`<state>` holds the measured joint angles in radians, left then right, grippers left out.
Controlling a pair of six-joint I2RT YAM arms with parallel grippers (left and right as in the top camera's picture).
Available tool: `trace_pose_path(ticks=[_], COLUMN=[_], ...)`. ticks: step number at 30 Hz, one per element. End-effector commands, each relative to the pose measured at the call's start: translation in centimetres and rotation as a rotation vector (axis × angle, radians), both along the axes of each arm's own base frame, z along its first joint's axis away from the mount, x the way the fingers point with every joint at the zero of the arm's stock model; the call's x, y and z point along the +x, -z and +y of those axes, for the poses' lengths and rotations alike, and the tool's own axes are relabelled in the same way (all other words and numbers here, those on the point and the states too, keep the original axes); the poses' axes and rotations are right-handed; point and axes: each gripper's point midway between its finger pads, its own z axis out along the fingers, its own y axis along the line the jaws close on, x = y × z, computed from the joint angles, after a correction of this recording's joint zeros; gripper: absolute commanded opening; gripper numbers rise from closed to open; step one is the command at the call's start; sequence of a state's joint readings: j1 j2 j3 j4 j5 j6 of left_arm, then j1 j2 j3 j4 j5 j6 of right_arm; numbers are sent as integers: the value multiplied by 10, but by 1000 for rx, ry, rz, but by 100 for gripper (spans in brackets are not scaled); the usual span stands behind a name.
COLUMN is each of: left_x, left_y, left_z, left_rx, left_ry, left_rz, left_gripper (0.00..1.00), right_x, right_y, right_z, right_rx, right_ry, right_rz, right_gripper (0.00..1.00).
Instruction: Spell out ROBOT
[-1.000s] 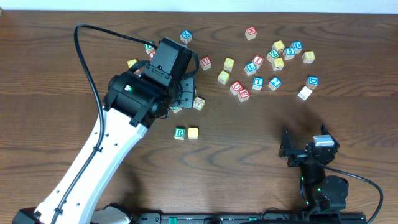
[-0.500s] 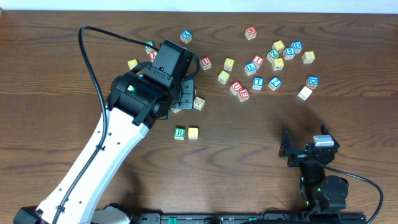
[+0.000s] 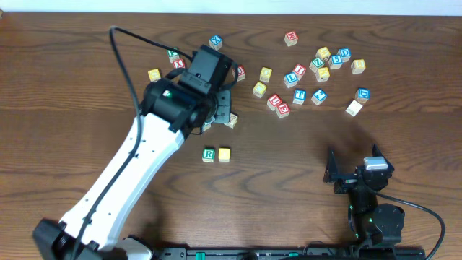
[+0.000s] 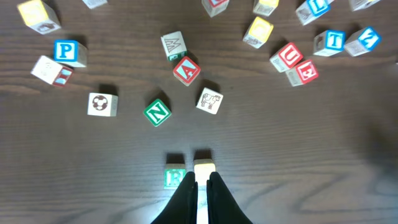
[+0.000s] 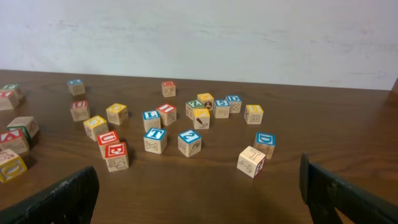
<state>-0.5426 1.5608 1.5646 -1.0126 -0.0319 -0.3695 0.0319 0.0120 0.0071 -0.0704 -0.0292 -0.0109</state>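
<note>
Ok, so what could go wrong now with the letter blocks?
Two things, maybe. The left gripper is shut and aimed at the R cube and the yellow cube, which sit side by side. If it pushes down there, it could knock them crooked. The blue T cube sits close beside another blue-lettered cube, so grabbing it might bump that neighbour.

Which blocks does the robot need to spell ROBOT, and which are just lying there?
Needed: green-lettered wooden R cube; yellow-faced wooden cube beside it; blue-lettered wooden T cube.
Lying about: green-lettered wooden N cube; red-lettered wooden U cube; red-lettered wooden E cube; wooden cow-picture cube.
</note>
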Motion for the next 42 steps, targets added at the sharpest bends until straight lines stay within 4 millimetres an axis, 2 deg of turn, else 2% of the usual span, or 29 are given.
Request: trace_pose_path(ticks=[1,9,20,26,36,42], left_x=[3,12,27,29,34,35], left_y=[29,82,140,152,152,165], left_z=[-14,-48,-60,-61,-63,-59], left_rx=[33,77,115,123,117,135], left_ry=[18,71,58,57,54,45], left_rz=[59,125,191,204,186,209], left_gripper=[7,7,7,7,7,7], right_x=[0,0,0,0,0,0], right_y=[1,1,1,1,1,1], right_z=[-1,-1,-1,-1,-1,-1], right_rx=[6,6,6,6,6,6], right_ry=[6,6,6,6,6,6], right_rz=[1,1,1,1,1,1], right_gripper=[99,99,99,99,99,99])
